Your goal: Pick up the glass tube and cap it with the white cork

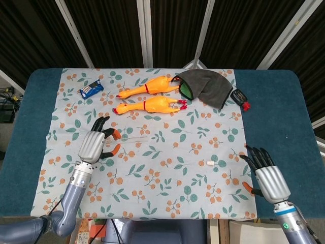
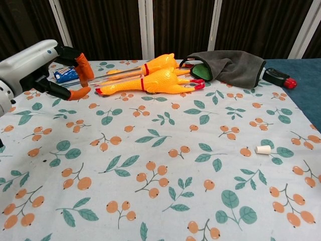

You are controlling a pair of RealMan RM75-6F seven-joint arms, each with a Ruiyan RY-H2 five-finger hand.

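Pinching the clear glass tube (image 2: pixel 108 74) between its orange-tipped thumb and fingers, the left robot hand (image 1: pixel 95 144) is holding it off the desk at the upper left of the chest view, the tube reaching toward the orange rubber chickens (image 2: pixel 150 78). In the head view the tube (image 1: pixel 133 136) is showing faintly at left of centre over the floral cloth (image 1: pixel 167 193). At lower right of the head view, the right robot hand (image 1: pixel 268 179) is hovering with fingers spread, holding nothing. Well apart from both, the small white cork (image 1: pixel 209 163) is lying on the cloth, right of centre. Thin, smooth glass is probably light, slippery and breakable, so a gentle hold near mid-length seems safest, leaving the open end free for capping.
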